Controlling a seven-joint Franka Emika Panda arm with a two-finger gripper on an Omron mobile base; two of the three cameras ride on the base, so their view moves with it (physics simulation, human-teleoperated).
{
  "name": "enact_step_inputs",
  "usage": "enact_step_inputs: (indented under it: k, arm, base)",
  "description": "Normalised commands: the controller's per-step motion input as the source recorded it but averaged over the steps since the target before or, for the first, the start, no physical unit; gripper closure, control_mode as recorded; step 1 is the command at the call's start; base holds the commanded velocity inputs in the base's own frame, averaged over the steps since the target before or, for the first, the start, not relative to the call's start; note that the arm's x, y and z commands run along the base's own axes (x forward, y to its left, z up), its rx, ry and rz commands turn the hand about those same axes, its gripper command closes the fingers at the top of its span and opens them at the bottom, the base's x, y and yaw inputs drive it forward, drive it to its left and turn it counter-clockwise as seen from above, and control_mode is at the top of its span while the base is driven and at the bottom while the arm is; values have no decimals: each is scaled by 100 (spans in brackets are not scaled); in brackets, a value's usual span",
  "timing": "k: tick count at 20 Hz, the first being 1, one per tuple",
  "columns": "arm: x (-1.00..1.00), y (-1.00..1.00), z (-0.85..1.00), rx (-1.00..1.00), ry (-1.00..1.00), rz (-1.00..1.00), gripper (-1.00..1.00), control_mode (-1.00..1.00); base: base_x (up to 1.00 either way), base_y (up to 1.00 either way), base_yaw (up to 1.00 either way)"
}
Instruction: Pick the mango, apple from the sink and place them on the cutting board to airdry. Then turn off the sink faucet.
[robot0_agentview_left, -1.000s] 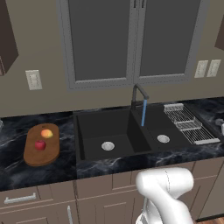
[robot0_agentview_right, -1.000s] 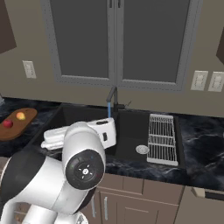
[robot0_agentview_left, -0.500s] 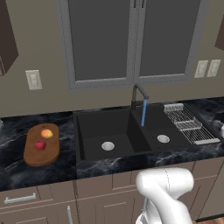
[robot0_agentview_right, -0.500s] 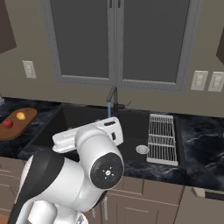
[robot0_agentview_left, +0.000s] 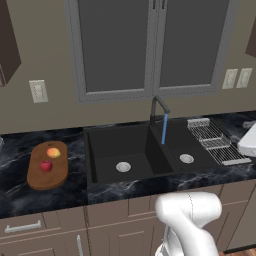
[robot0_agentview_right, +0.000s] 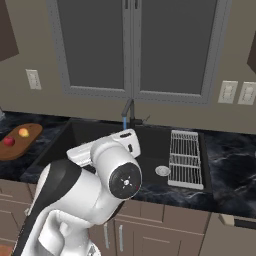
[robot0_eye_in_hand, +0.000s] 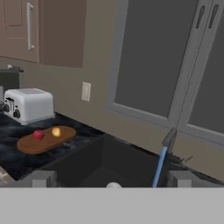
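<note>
Black marble counter carries the cutting board (robot0_agentview_left: 47, 165) with mango (robot0_agentview_left: 53, 152) and apple (robot0_agentview_left: 46, 165); gripper (robot0_eye_in_hand: 112, 180), seemingly wide open, grasps nothing.

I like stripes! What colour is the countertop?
Black with whitish marbled veins, the countertop shows best in the left base view.

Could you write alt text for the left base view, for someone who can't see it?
A black double sink sits in a dark marble counter, its faucet running a thin blue stream. Left of it, a mango and an apple rest on a wooden cutting board.
</note>
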Motion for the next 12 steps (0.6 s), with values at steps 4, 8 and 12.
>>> enact_step_inputs:
  k: [4,8,12]
  arm:
    - [40,3,-14,-4,0,0,-100,-100]
    - [33,-1,-12,-4,0,0,-100,-100]
    - [40,0,-16,-3,0,0,-100,-100]
  base:
    - [0,0,0]
    - [0,0,0]
    - [0,0,0]
